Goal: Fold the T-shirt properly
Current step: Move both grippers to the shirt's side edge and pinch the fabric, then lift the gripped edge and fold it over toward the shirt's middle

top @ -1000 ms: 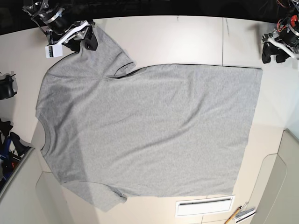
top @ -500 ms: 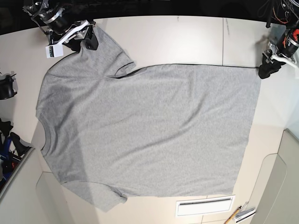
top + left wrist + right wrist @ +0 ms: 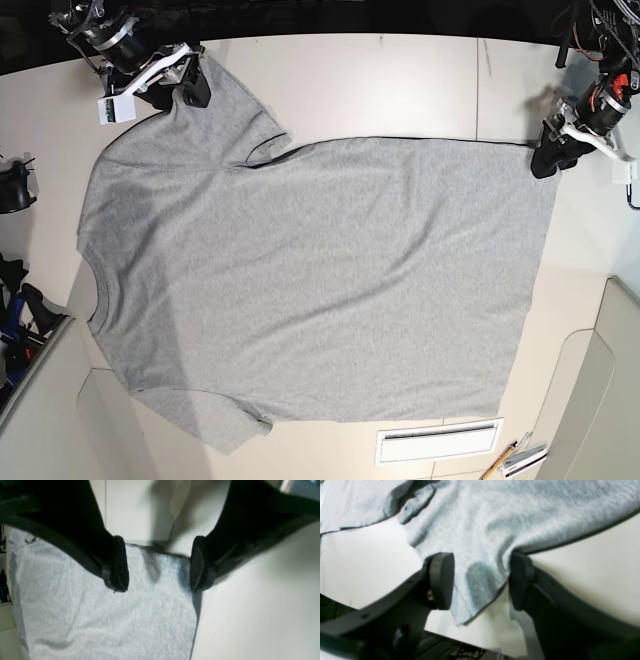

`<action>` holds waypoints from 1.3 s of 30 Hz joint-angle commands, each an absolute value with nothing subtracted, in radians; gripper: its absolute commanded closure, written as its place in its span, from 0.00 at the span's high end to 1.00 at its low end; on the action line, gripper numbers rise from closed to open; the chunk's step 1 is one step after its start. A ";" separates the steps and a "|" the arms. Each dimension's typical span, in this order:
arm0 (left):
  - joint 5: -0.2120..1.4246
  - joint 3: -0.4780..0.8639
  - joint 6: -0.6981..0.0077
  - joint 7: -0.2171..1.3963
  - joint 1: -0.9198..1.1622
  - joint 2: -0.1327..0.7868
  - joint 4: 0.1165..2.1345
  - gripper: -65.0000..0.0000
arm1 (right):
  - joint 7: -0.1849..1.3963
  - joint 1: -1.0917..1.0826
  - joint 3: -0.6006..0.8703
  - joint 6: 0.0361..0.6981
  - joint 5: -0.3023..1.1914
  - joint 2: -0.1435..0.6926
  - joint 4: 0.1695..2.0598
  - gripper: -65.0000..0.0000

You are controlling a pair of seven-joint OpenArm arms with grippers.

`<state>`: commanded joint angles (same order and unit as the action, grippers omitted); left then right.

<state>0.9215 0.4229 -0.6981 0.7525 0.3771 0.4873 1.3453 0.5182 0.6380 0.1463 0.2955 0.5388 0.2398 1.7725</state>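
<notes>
The light grey T-shirt (image 3: 320, 270) lies spread flat on the table, plain side up, neck at the left and hem at the right. My right gripper (image 3: 188, 88) is at the far sleeve, top left. In the right wrist view it (image 3: 480, 582) is open, with the sleeve's edge (image 3: 482, 555) between the pads. My left gripper (image 3: 548, 160) is at the far hem corner, top right. In the left wrist view it (image 3: 158, 565) is open and straddles that corner of the shirt (image 3: 112, 620). No lettering shows.
A white slotted plate (image 3: 438, 441) and some pens (image 3: 515, 460) lie at the front edge. Black gear (image 3: 12, 187) sits at the left edge. A white tag (image 3: 110, 110) hangs by the right arm. A table seam (image 3: 477, 90) runs near the far right.
My left gripper has come down and left from the table's far right corner to the shirt's far hem corner. The right gripper and the shirt have not moved.
</notes>
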 joint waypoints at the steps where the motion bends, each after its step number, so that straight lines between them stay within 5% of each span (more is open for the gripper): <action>1: 0.915 0.423 -0.698 0.753 0.377 0.487 1.345 0.65 | 0.515 0.638 0.146 0.295 0.538 0.233 1.773 0.53; 3: 0.913 0.423 -0.698 0.752 0.377 0.487 1.345 0.64 | 0.511 0.638 0.146 0.295 0.538 0.217 1.773 0.42; 5: 0.913 0.423 -0.698 0.752 0.377 0.488 1.345 0.64 | 0.504 0.638 0.146 0.295 0.539 0.200 1.773 0.17; 7: 0.913 0.423 -0.698 0.752 0.377 0.488 1.345 0.43 | 0.488 0.638 0.146 0.296 0.539 0.193 1.773 0.00; 9: 0.913 0.423 -0.698 0.752 0.377 0.488 1.345 0.14 | 0.470 0.638 0.147 0.295 0.538 0.194 1.773 0.00; 11: 0.913 0.423 -0.698 0.748 0.377 0.488 1.345 0.00 | 0.470 0.637 0.147 0.296 0.539 0.193 1.773 0.00; 23: 0.916 0.451 -0.698 0.761 0.352 0.488 1.421 0.00 | 0.503 0.619 0.225 0.369 0.525 0.194 1.837 0.00; 39: 1.093 0.624 -0.698 0.942 0.432 0.502 1.536 0.00 | 0.776 0.682 0.521 0.542 0.900 0.200 1.919 0.00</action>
